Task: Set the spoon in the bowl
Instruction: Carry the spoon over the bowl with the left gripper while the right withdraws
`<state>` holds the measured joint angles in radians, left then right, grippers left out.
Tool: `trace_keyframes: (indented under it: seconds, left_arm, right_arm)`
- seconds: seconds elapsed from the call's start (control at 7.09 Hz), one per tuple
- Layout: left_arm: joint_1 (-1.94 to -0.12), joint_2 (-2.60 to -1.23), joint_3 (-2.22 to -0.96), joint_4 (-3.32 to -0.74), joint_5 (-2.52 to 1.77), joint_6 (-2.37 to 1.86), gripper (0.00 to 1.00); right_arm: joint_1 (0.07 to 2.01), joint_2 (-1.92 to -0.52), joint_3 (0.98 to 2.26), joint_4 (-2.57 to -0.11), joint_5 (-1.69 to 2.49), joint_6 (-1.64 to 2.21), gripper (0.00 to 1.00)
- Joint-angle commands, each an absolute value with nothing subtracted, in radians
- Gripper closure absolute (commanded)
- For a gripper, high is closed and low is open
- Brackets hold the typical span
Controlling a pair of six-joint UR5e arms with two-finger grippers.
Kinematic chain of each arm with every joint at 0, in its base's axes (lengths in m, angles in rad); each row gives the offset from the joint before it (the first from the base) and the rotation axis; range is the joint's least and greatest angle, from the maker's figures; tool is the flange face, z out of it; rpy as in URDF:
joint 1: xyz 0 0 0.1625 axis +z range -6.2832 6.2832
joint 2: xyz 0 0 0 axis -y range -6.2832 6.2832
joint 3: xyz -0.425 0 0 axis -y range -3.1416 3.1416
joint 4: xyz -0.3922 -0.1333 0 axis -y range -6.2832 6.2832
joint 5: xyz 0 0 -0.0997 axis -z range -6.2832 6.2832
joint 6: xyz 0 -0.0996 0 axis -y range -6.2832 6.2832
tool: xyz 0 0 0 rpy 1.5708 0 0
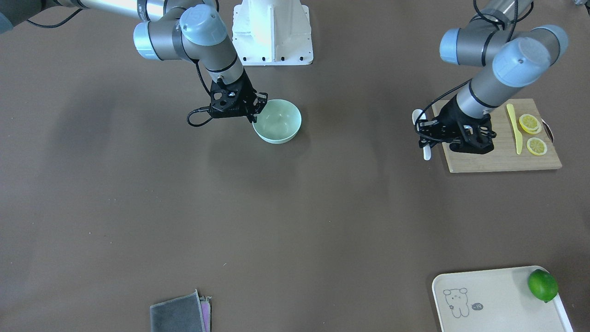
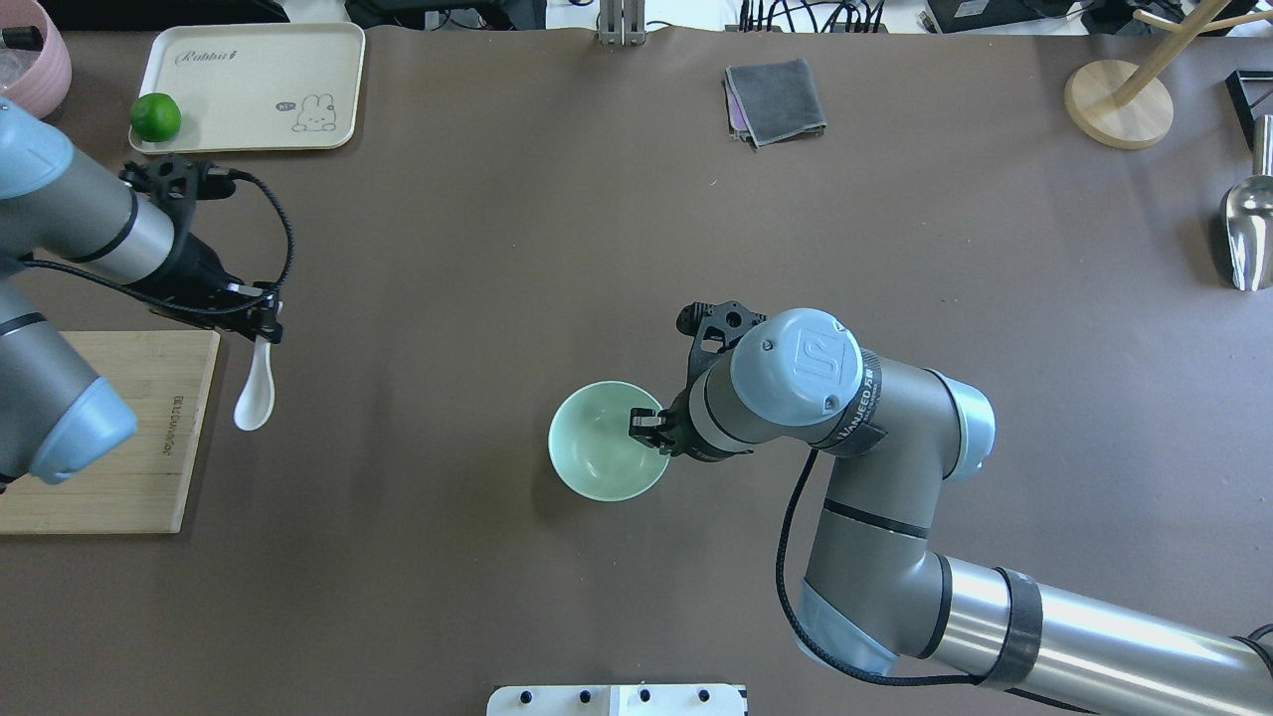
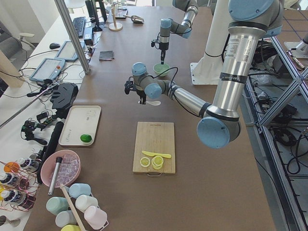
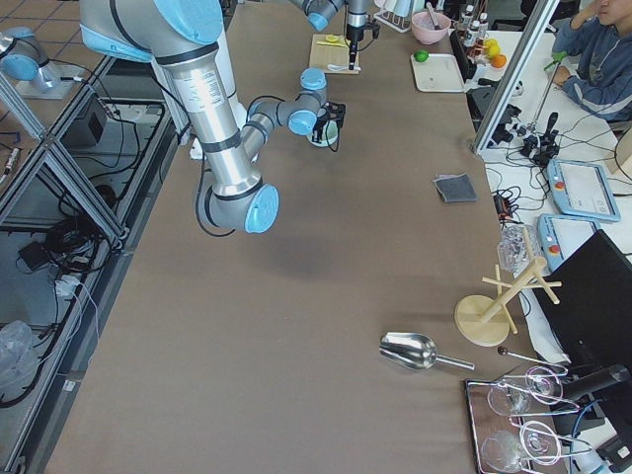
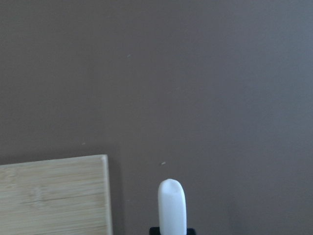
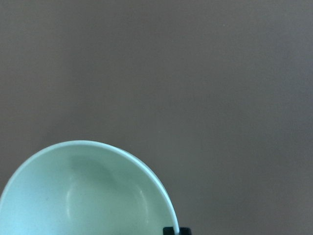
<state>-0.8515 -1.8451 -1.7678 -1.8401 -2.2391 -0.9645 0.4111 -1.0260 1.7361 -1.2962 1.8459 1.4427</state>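
The white spoon (image 2: 255, 393) is in my left gripper (image 2: 267, 328), which is shut on its handle just past the corner of the wooden board. The scoop points back toward the robot. In the left wrist view the handle's end (image 5: 171, 205) sticks out between the fingers. The mint-green bowl (image 2: 597, 447) stands near the table's middle. My right gripper (image 2: 646, 423) is shut on the bowl's rim on the robot's right side. The rim runs between the fingers in the right wrist view (image 6: 168, 215). Spoon and bowl are far apart.
A wooden cutting board (image 1: 502, 157) with a yellow knife (image 1: 514, 127) and lemon slices (image 1: 530, 123) lies by the left arm. A cream tray (image 1: 484, 299) holds a lime (image 1: 542, 285). A grey cloth (image 1: 177, 313) and a metal scoop (image 2: 1248, 229) lie farther off.
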Motion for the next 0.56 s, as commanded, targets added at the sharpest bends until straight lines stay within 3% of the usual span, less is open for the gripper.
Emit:
trace_keyframes:
  seconds: [0.0, 0.28, 0.42]
  left_arm:
    - [-0.769, -2.039, -1.679, -1.829, -2.229, -1.174, 1.00]
    - [-0.704, -2.149, -1.611, -1.829, -2.154, -1.273, 1.00]
    - [-0.687, -2.193, -1.589, -1.830, -2.149, -1.325, 1.00]
  right_arm:
    - [0.434, -1.067, 1.809, -1.305, 1.844, 1.450, 0.00]
    - [0.590, -1.194, 2.006, -1.432, 2.015, 1.396, 0.00]
    - [0.644, -1.260, 2.044, -1.451, 2.057, 1.288, 0.00]
